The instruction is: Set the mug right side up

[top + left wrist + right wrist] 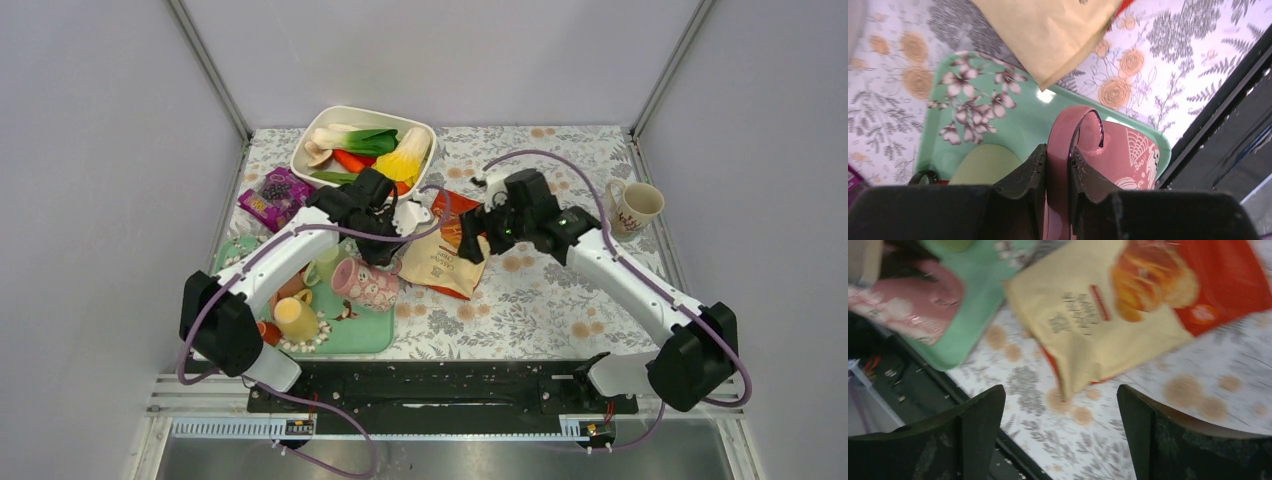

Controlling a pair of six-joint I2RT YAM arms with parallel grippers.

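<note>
Fingers: left gripper (pixel 1058 167) was clamped on the handle of the pink mug (pixel 1128 150); right gripper (pixel 1060 435) hung wide apart, empty, over the snack bag (pixel 1088 320).
Mug: held sideways above the green tray (pixel 998 125).
Progress: grasped, not yet upright; righting and release seemed left to do.
Writing: "Boo" showed on the mug; the bag's print read "Cassava Chips".

1. Left arm (pixel 285 250): white link shells, black joint housings
2. Right arm (pixel 632 278): matching white shells, black joints
3. Purple cable (pixel 540 153) routed along each arm
4. Left gripper (pixel 1058 152): black matte fingers (pixel 1025 172), scuffed edges
</note>
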